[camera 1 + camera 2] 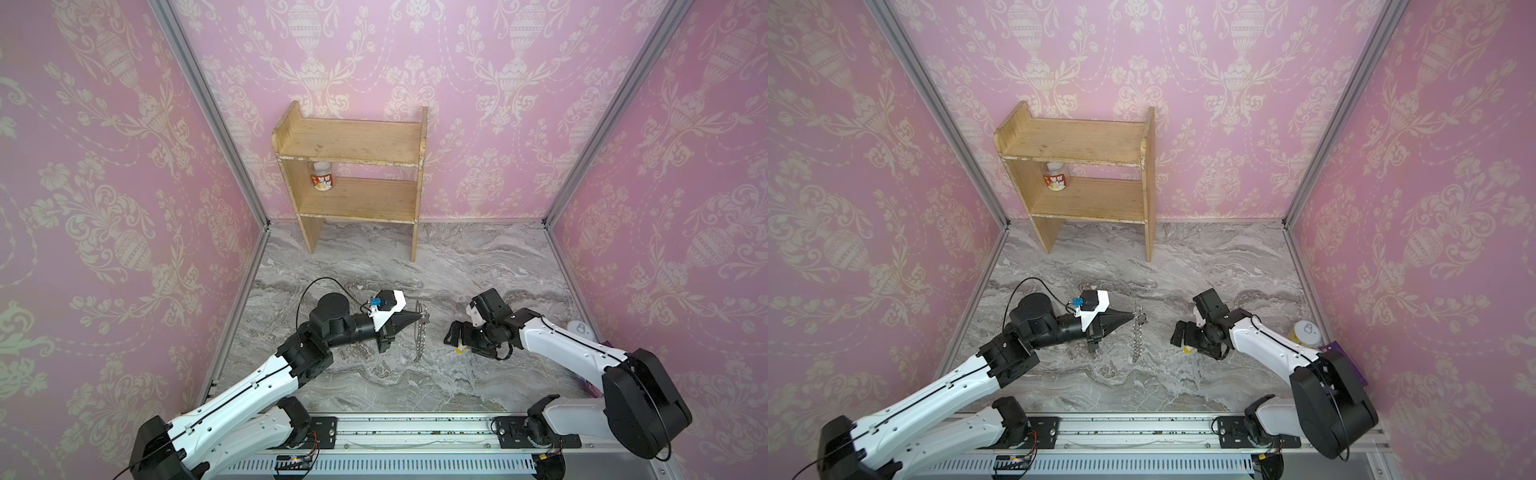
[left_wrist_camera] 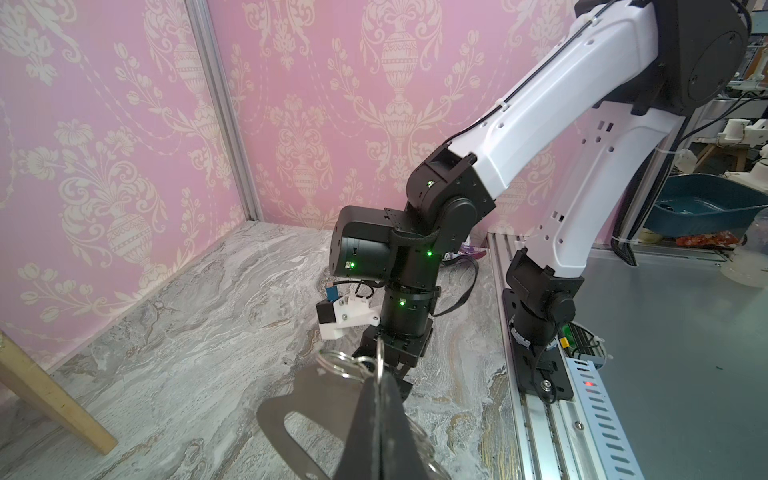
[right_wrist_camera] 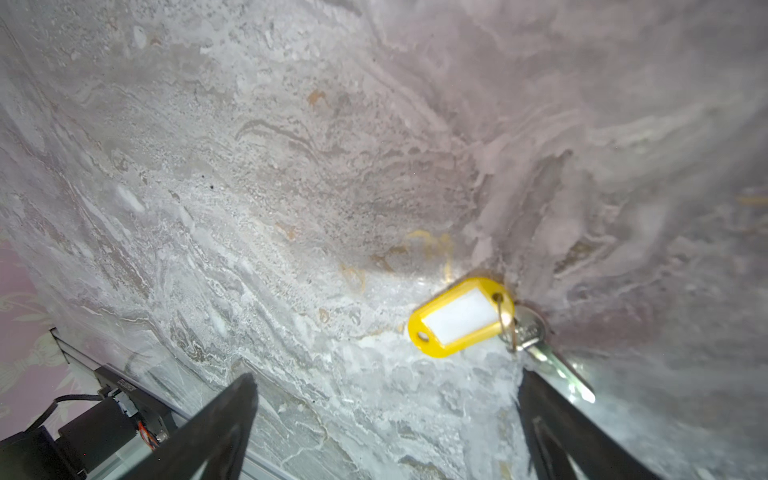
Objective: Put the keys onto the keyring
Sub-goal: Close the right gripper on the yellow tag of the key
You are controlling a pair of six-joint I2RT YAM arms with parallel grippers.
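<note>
In both top views the left gripper (image 1: 417, 317) sits just left of centre in the lower half of the frame, jaws pinched tight on the keyring (image 1: 421, 332), held edge-on with its split rings (image 2: 336, 361) in a column; right of it hovers the right gripper (image 1: 452, 336), jaws spread wide, gripping nothing; beneath it on the marble table (image 1: 374, 257) lies the yellow key tag (image 3: 459, 318), joined to what looks like a metal key (image 3: 552, 361).
</note>
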